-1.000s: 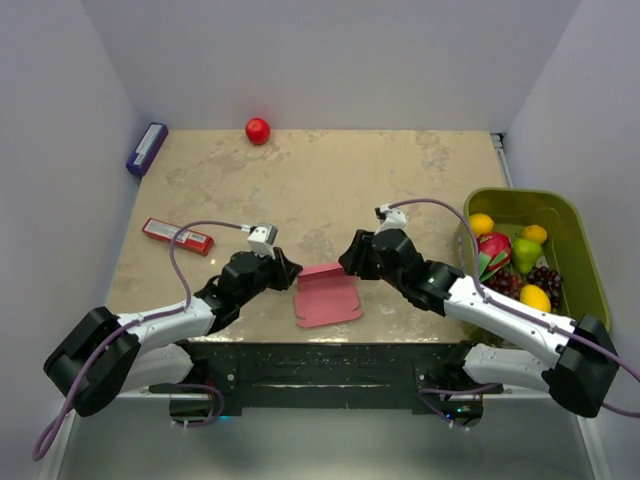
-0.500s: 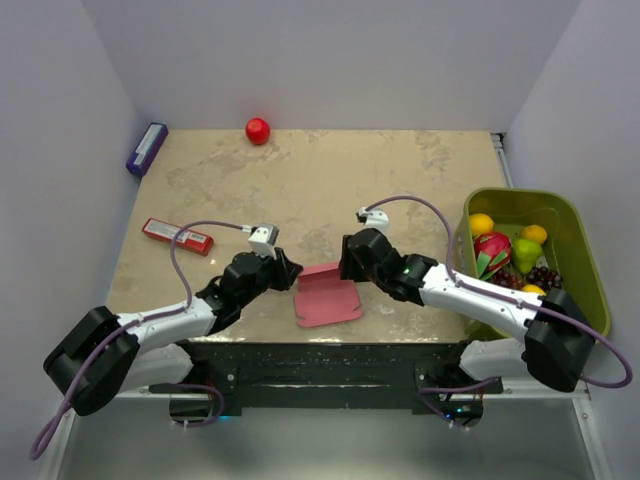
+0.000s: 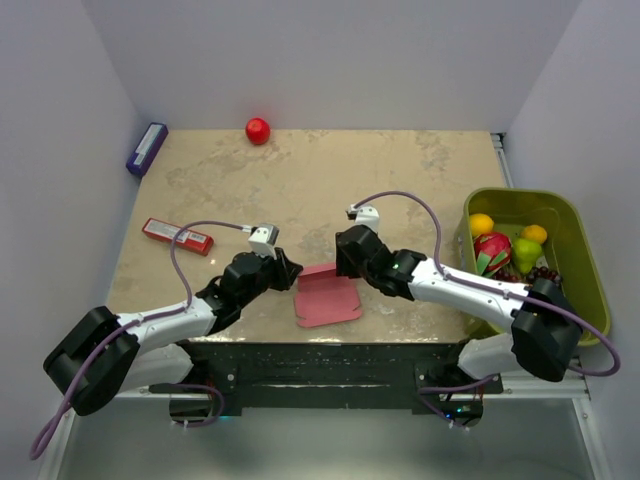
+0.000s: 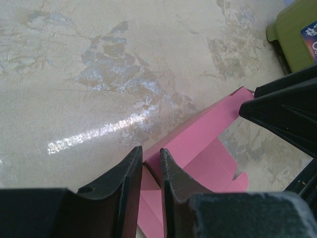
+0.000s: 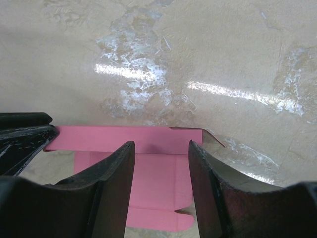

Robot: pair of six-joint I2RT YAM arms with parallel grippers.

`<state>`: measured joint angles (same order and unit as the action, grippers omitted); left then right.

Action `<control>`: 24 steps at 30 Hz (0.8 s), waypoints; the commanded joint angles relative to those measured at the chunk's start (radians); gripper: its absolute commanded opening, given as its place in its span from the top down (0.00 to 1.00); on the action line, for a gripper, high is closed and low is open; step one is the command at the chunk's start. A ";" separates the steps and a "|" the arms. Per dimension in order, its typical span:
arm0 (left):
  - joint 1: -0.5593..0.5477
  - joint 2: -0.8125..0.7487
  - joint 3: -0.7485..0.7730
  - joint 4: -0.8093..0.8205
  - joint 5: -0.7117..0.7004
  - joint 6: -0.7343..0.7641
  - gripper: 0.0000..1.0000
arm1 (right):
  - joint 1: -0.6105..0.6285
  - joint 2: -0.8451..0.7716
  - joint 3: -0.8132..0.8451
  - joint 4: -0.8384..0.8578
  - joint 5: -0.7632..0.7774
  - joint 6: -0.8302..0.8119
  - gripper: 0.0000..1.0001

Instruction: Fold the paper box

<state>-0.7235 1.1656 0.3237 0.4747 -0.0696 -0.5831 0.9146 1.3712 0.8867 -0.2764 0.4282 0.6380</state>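
Left tool (image 4: 150, 151): fingers pressed almost together, pinching the left end of the paper box's raised flap; the pink card sits in the narrow slit between them.
Right tool (image 5: 159, 145): fingers spread and gripping nothing, standing just in front of the raised flap toward its right end; whether they touch the card cannot be told.
Paper box (image 3: 327, 298): pink card, partly folded, lying close to the bench's near edge between the two tools. Its base panel lies flat and the far flap stands up as a long low wall. Cut tabs show along the near side.
Arms: both reach in low from the near edge, the left one from the left and the right one from the right, with their tips close together at the far side of the card.
Bench (image 3: 330, 190): beige marbled top with streaks of glare.
Red packet (image 3: 177, 235): narrow, lying flat on the left side, well apart from the card.
Purple box (image 3: 147, 148): at the far left corner, beside the wall.
Red ball (image 3: 258, 130): at the far edge, near the back wall.
Green bin (image 3: 520, 197): off the right side, holding fruit (image 3: 481, 224) in yellow, orange, green and red, plus dark grapes.
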 commanded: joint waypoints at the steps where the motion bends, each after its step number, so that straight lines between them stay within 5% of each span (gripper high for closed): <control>1: -0.011 0.022 0.000 -0.123 -0.022 0.017 0.75 | 0.003 0.032 0.044 0.011 0.027 -0.021 0.49; 14: -0.014 0.022 0.005 -0.130 -0.029 0.025 0.76 | -0.008 0.075 -0.002 0.057 -0.055 0.055 0.48; 24: -0.016 0.019 0.003 -0.130 -0.027 0.028 0.76 | -0.085 0.040 -0.123 0.221 -0.279 0.140 0.48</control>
<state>-0.7303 1.1656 0.3298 0.4614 -0.0818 -0.5827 0.8452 1.4296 0.8265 -0.1360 0.2794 0.7231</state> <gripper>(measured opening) 0.248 0.520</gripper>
